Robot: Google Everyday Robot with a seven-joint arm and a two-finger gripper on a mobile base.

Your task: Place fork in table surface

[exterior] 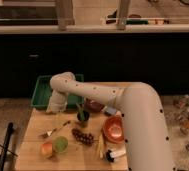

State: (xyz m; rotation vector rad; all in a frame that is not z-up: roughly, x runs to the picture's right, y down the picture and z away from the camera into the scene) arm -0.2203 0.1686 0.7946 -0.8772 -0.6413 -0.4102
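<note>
The fork [56, 129] is slender and pale. It lies flat on the light wooden table surface [33, 125], left of the middle, slanting from lower left to upper right. My gripper [54, 106] hangs from the white arm [95, 95] above the table's back left corner, near the front edge of the green tray. It is above and behind the fork and apart from it. Nothing shows in the gripper.
A green tray [44, 91] sits on the table's back left corner. On the table are a dark grape bunch [83, 136], a small dark pot [82, 117], an orange bowl [113, 129], a green cup [61, 144], an orange fruit [47, 149] and a white-handled tool [116, 153].
</note>
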